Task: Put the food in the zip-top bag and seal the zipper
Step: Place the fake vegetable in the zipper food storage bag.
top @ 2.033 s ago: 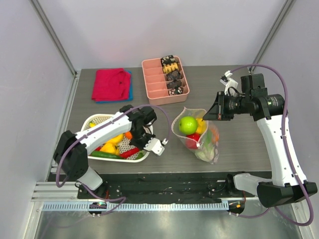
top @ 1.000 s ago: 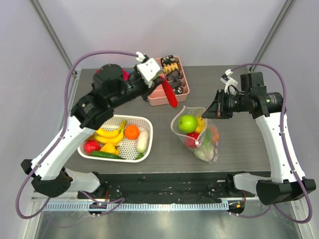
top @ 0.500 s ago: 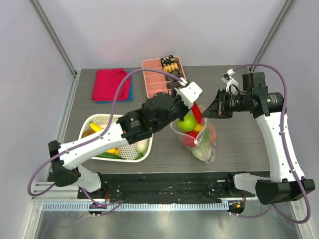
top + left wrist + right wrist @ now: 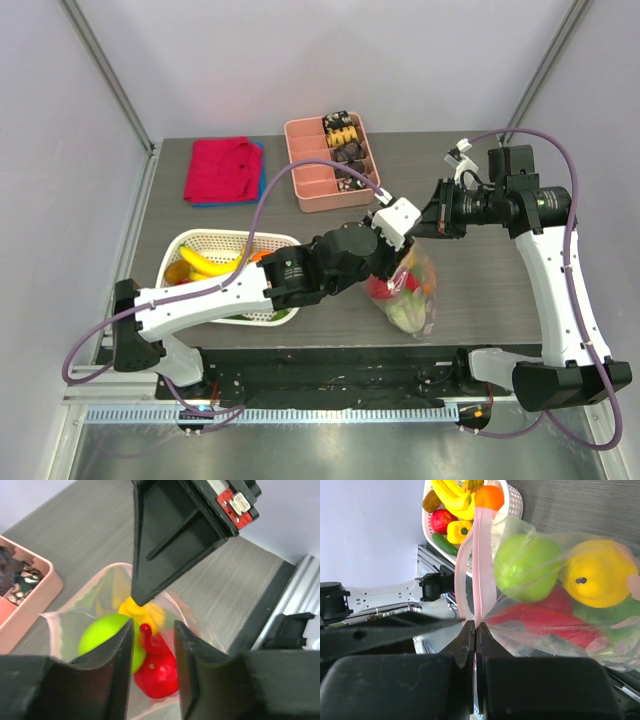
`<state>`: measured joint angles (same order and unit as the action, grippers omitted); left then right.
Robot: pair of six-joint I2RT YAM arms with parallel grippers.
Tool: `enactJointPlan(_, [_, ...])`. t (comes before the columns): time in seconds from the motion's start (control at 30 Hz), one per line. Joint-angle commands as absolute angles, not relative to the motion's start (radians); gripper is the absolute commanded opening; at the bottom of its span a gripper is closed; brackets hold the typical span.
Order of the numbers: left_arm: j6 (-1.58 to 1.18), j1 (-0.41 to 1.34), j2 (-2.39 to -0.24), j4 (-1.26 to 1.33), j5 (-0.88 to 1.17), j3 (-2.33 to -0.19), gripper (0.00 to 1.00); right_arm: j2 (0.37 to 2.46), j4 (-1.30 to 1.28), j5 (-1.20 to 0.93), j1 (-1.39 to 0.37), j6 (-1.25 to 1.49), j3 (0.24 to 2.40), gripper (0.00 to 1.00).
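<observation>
The clear zip-top bag (image 4: 420, 305) lies right of centre with its mouth held up. My right gripper (image 4: 421, 228) (image 4: 475, 625) is shut on the pale-pink zipper strip (image 4: 481, 555). My left gripper (image 4: 399, 260) (image 4: 152, 630) reaches into the bag mouth, its jaws opening to let go of a long red pepper (image 4: 160, 672) (image 4: 540, 622) that points into the bag. A green apple (image 4: 100, 635) (image 4: 527, 567) and a yellow pepper (image 4: 145, 612) (image 4: 597, 572) are inside the bag. Green lettuce shows low in the bag (image 4: 408, 315).
A white mesh basket (image 4: 190, 240) at the left holds a banana (image 4: 205, 262) and other toy food, partly hidden by my left arm. A pink compartment tray (image 4: 310, 185) with snacks and red and blue cloths (image 4: 222, 170) lie at the back.
My left arm lifted the red pepper from the basket, swung it past the pink tray and lowered it into the bag mouth. My right gripper kept hold of the zipper edge.
</observation>
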<state>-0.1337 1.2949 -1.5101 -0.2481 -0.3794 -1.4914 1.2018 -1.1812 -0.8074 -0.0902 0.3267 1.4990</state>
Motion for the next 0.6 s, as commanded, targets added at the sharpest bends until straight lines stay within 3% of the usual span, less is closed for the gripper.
enactJointPlan(0.0, [-0.284,1.290,-1.456,-0.310,-0.266,-1.480,0.55,1.175,-1.127,-0.882,-0.087,0.348,1.511,0.01])
enactJointPlan(0.1, [-0.298,1.241,-1.386,-0.328,-0.178,-1.466,0.78,1.169,-1.127,-0.905,-0.087,0.328,1.509,0.01])
enactJointPlan(0.17, [-0.285,1.140,-1.350,-0.363,-0.064,-1.483,0.82,1.161,-1.132,-0.928,-0.087,0.308,1.505,0.01])
enactJointPlan(0.2, [-0.263,1.105,-1.338,-0.382,0.104,-1.494,0.84,1.158,-1.132,-0.949,-0.089,0.304,1.497,0.01])
enactJointPlan(0.37, [0.257,1.026,-1.252,-0.694,0.443,-1.532,0.85,1.158,-1.131,-0.988,-0.089,0.255,1.494,0.01])
enactJointPlan(0.57, [0.581,1.026,-1.278,-0.952,0.425,-1.612,0.84,1.189,-1.146,-1.023,-0.094,0.184,1.496,0.01])
